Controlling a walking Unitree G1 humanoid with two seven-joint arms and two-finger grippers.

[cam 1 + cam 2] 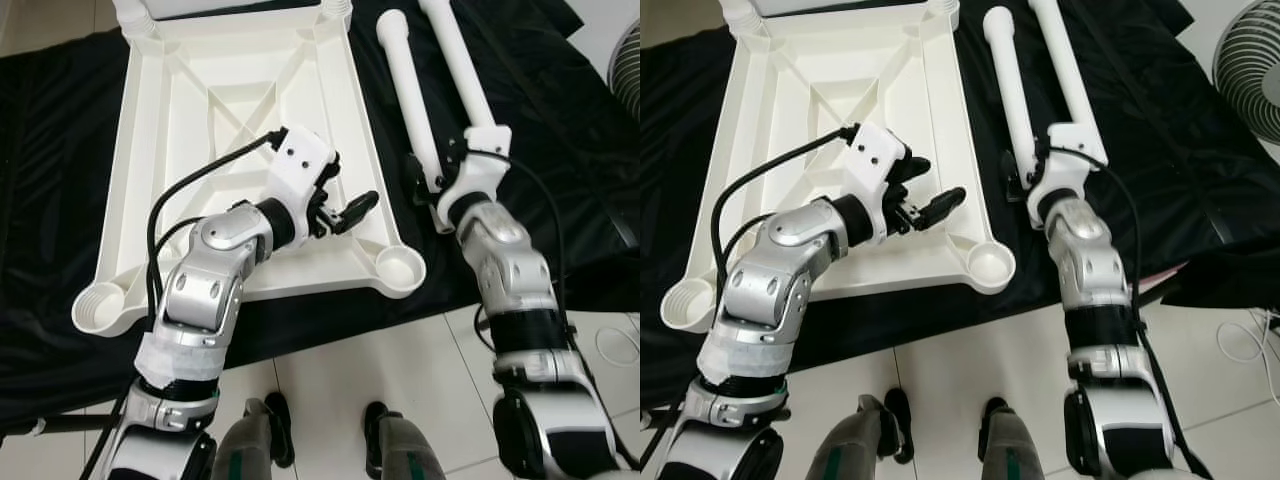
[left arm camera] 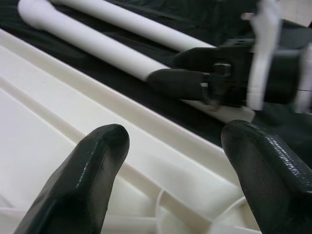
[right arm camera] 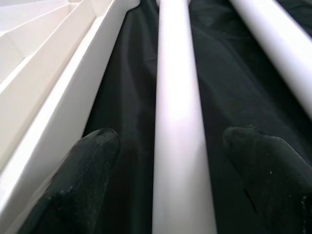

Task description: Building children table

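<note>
A white children's tabletop [image 1: 180, 130] lies upside down on a black cloth, its ribs facing up. A round leg socket [image 1: 400, 268] sits at its near right corner. My left gripper [image 1: 350, 190] hovers open over the tabletop's right edge, just behind that socket, holding nothing. Two white table legs lie side by side on the cloth to the right: the nearer leg [image 1: 408, 90] and the outer leg [image 1: 460, 60]. My right gripper [image 1: 430, 170] is open at the nearer leg's close end. In the right wrist view its fingers [image 3: 87, 165] stand on either side of that leg [image 3: 174, 73].
The black cloth [image 1: 60, 150] covers the table under the parts. White floor tiles [image 1: 350, 360] and my feet are at the front. A fan [image 1: 1250, 70] stands at the far right, and a thin cable [image 1: 620, 345] lies on the tiles.
</note>
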